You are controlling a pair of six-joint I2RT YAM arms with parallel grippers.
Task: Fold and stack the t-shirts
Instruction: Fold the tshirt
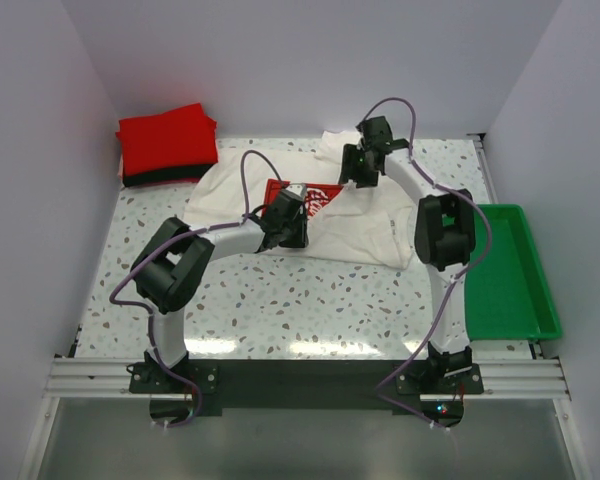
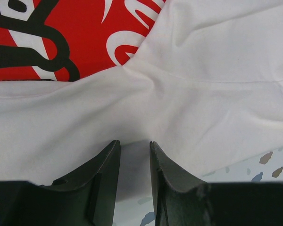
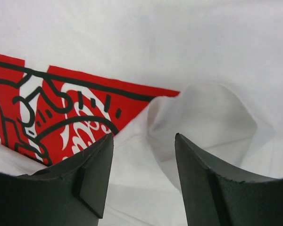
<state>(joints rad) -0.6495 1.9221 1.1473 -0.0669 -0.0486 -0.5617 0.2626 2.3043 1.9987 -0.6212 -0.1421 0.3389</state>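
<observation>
White walls close in a speckled bench (image 1: 310, 300). At the far left, red and black folded shirts (image 1: 168, 140) sit stacked. The cream-white shirt (image 1: 380, 225) lies rumpled mid-bench and unfolded, so most work is left. Over a raised fold the right tool (image 3: 144, 136) gapes wide. At the near hem the left tool (image 2: 134, 143) is almost closed; I cannot tell if it pinches cloth. Near bench is bare, and a green tray (image 1: 505, 270) crowds the right.

Rumpled on the tabletop (image 1: 280, 300), toward 12 o'clock: cream-white t-shirt (image 1: 365, 225) with red chest print. At 10 o'clock: folded red t-shirt (image 1: 168, 135) atop black t-shirt (image 1: 145, 181).
</observation>
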